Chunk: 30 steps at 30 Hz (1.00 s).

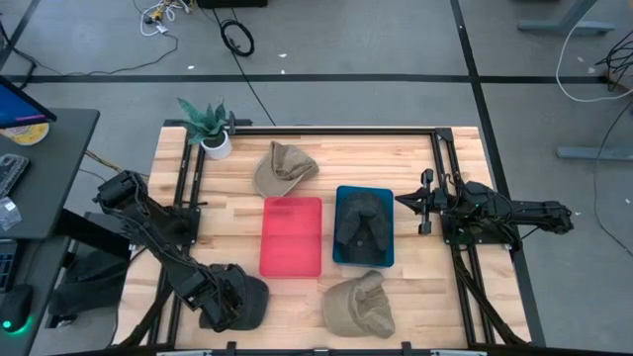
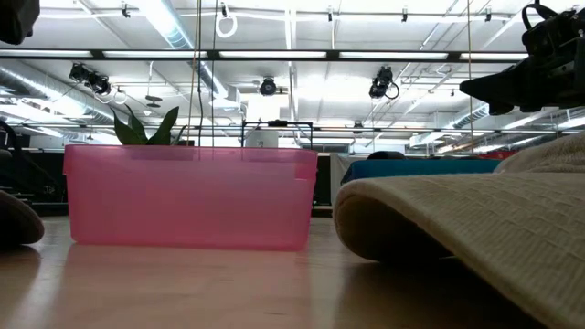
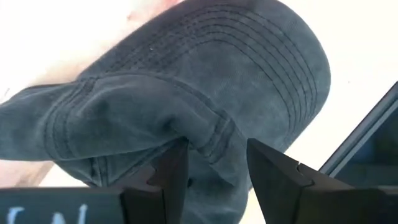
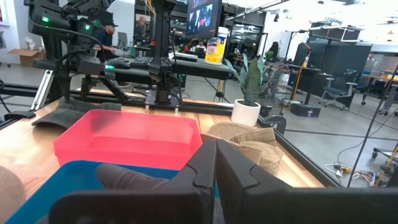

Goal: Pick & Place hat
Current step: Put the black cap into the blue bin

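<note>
While the left arm's fingers (image 3: pixel 211 180) stand part-open at the near left corner of the pale wooden counter (image 1: pixel 415 158), a fold of a dark grey stitched cotton cap (image 3: pixel 205 81) lies between them, its crown and ridged brim spreading out beyond the tips; whether they actually press the cloth cannot be told. Seen from above, that same cap (image 1: pixel 242 297) sits right under the left fingers (image 1: pixel 220 309). Just to the side of them lies a crumpled tan fabric hat (image 1: pixel 358 305). Farther out stand an empty pink plastic bin (image 1: pixel 292 237) and, just beside it, a blue plastic bin (image 1: pixel 341 259) holding another dark cap (image 1: pixel 362 222). Beyond the pink bin rests a second tan hat (image 1: pixel 284 166), and near it a small green plant in a white pot (image 1: pixel 212 133). Over at the counter's right edge, the right arm's fingers (image 4: pixel 216 165) are closed together on nothing, pointing toward the blue bin.
</note>
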Available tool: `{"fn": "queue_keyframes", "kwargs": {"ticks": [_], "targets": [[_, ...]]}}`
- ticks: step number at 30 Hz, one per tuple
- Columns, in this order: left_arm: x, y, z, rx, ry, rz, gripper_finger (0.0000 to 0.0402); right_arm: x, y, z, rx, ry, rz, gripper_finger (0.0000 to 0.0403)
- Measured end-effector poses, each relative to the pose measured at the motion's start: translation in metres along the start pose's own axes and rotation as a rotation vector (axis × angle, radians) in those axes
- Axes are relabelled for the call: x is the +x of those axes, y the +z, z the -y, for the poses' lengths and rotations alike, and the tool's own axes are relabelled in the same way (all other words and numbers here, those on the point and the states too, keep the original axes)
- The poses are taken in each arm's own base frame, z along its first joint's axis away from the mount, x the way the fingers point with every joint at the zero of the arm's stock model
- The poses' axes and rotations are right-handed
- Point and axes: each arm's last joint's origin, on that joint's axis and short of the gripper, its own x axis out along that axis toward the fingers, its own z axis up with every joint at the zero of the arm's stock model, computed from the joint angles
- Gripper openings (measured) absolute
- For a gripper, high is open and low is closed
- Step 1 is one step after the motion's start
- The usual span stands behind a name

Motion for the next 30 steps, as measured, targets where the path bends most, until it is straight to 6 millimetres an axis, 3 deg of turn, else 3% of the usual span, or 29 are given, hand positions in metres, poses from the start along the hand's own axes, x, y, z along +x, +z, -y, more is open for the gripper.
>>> {"fn": "queue_keyframes", "kwargs": {"ticks": [16, 24, 27, 30], "targets": [[0.001, 0.0, 0.002, 0.012, -0.016, 0.008, 0.0165, 0.0, 0.0, 0.0, 0.0, 0.0, 0.0, 0.0015], [0.02, 0.004, 0.005, 0.031, 0.025, -0.078, 0.0163, 0.0, 0.0, 0.0, 0.0, 0.0, 0.0, 0.0015], [0.02, 0.007, 0.005, 0.036, 0.021, -0.088, 0.0143, 0.0, 0.0, 0.0, 0.0, 0.0, 0.0, 0.0015], [0.021, 0.01, 0.005, 0.06, 0.019, -0.088, 0.0099, 0.0, 0.0, 0.0, 0.0, 0.0, 0.0, 0.0015]]}}
